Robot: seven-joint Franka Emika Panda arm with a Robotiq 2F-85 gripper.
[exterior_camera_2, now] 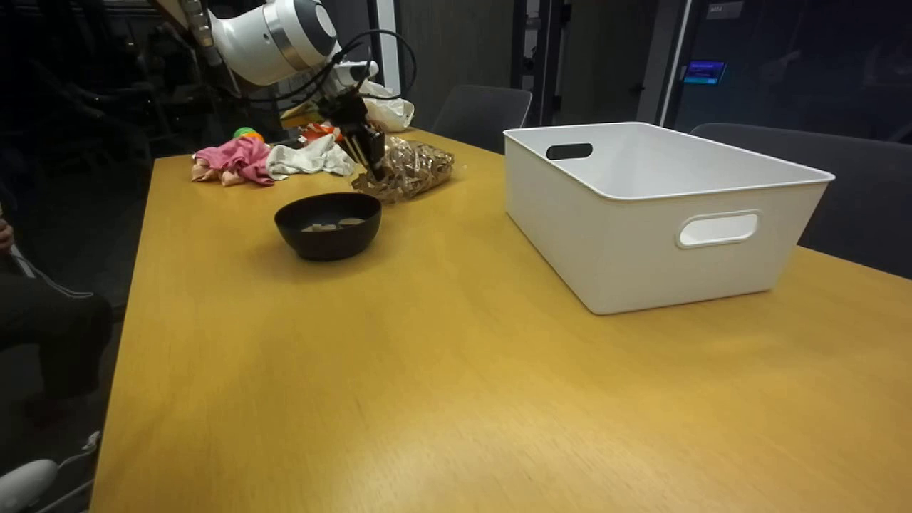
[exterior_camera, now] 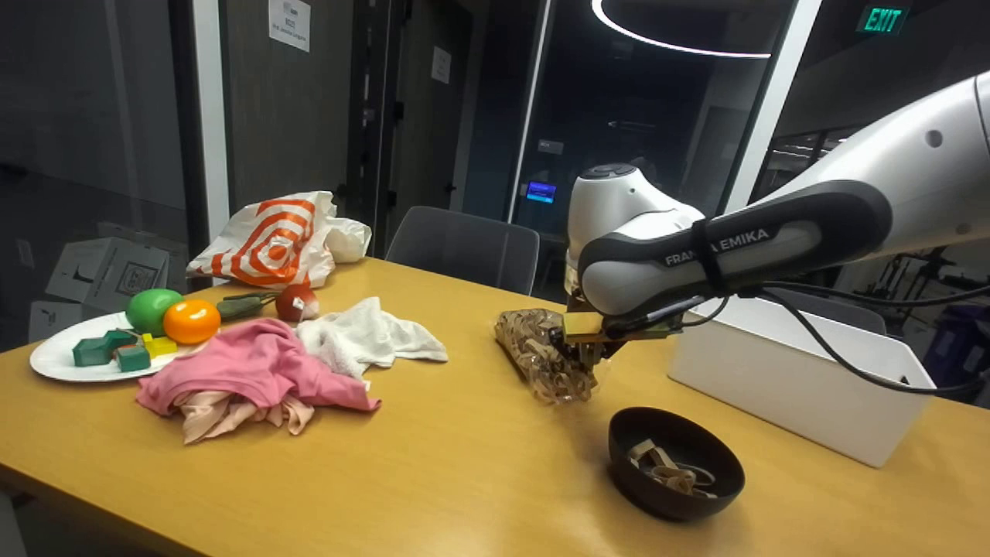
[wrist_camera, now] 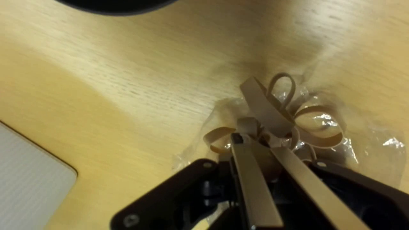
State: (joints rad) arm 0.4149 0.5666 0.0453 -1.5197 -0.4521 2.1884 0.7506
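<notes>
A clear plastic bag of tan rubber bands (exterior_camera: 530,336) lies on the table (exterior_camera: 464,464); in an exterior view the same bag (exterior_camera_2: 425,167) shows glossy highlights. My gripper (wrist_camera: 260,143) points down into its mouth end, its fingers close together around loops of rubber bands (wrist_camera: 266,108) that stick up between and past the tips. Whether some plastic is pinched too, I cannot tell. Close by stands a black bowl (exterior_camera: 646,491) with several loose rubber bands (exterior_camera: 673,473) inside. The bowl's edge (wrist_camera: 118,9) enters the top of the wrist view.
A white bin (exterior_camera_2: 634,263) with handle holes stands near the bowl. Farther along the table lie a pink cloth (exterior_camera: 255,363), a white cloth (exterior_camera: 371,336), a white plate (exterior_camera: 58,360) with toy food, and a crumpled white-and-red plastic bag (exterior_camera: 309,232). Chairs (exterior_camera: 464,244) line the table.
</notes>
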